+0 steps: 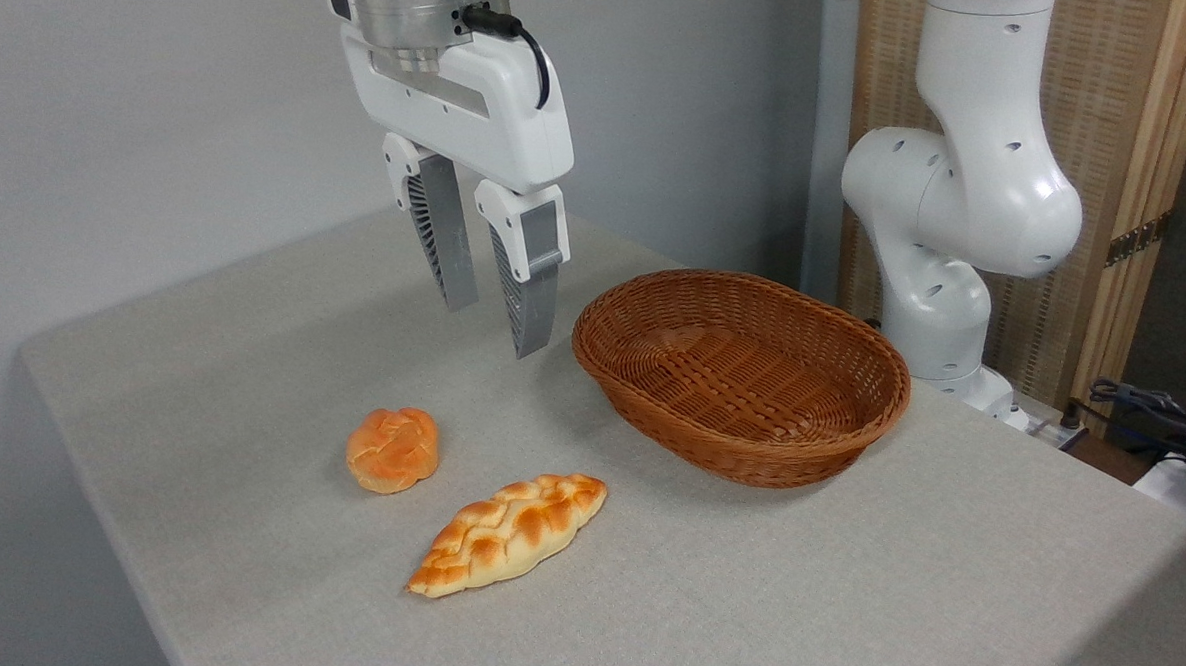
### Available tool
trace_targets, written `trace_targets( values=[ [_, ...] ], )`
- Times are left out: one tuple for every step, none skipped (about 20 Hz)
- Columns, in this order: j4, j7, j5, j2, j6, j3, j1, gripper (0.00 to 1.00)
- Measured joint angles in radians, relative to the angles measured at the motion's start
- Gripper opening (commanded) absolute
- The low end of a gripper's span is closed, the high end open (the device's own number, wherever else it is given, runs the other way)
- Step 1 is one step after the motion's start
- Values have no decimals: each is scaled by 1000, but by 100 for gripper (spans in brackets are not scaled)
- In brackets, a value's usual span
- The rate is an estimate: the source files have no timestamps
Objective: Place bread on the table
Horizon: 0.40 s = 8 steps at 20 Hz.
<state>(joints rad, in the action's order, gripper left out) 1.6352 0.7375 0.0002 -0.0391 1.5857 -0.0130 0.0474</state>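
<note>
Fingers of my gripper point down and hang well above the table, parted by a wide gap and holding nothing. Open cloth lies under the tips on every side: bare surface runs back to the far edge by the grey wall and out to the rounded corner at the left of the picture. To the right of the tips, near them, is the rim of the basket, a brown wicker oval with nothing in it. The gripper's white body hangs straight, with a black cable looping off its upper part, and the wrist above it runs out of the top of the picture. The arm's base stands behind the basket at the table's far right edge.

Toward me from the tips, well apart from them, the bread lies flat on the table, a braided loaf set on a diagonal. Its upper end points toward the basket. Just to its left sits a small round bun, apart from the loaf. Bare cloth fills the front of the table.
</note>
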Motion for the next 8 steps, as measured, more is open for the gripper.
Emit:
trace_targets(
  values=[
    [0, -2, 2, 0, 0, 0, 0, 100],
    [-1, -4, 5, 0, 0, 0, 0, 100],
    [-1, -5, 6, 0, 0, 0, 0, 100],
    [-2, -5, 7, 0, 0, 0, 0, 100],
    [-2, -5, 8, 0, 0, 0, 0, 100],
    [-2, -5, 8, 0, 0, 0, 0, 100],
    [-2, -5, 9, 0, 0, 0, 0, 100],
    [-2, -5, 9, 0, 0, 0, 0, 100]
  ],
)
